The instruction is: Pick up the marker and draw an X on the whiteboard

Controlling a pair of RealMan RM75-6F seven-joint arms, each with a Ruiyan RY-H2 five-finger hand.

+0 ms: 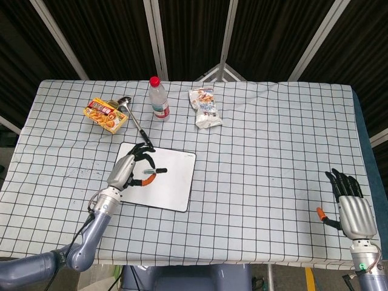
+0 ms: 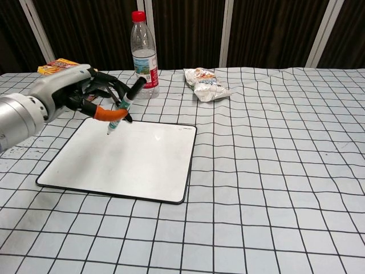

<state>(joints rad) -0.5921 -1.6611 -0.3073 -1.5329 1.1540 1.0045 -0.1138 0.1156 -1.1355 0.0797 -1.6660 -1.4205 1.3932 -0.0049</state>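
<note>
Head view. The left hand [image 1: 128,170] is raised over the left half of the whiteboard [image 1: 173,182], pinching the marker [image 1: 152,173] between its orange-tipped thumb and fingers. The whiteboard lies flat on the checked tabletop [image 1: 273,139], left of centre and toward the near edge; no mark shows on its surface. The right hand [image 1: 352,209] rests near the near right corner of the tabletop, fingers extended and slightly apart, holding nothing. Along the far edge stand a water bottle [image 1: 159,98], a snack bag [image 1: 205,108] to its right, a yellow box [image 1: 106,114] to its left, and a ladle [image 1: 134,120] lying between box and board.

Chest view. The left hand [image 2: 80,91] grips the marker [image 2: 124,107] at a tilt, its dark end up toward the bottle [image 2: 144,54] and its lower end just above the far left part of the whiteboard [image 2: 131,165]. The right hand falls outside this view.
</note>
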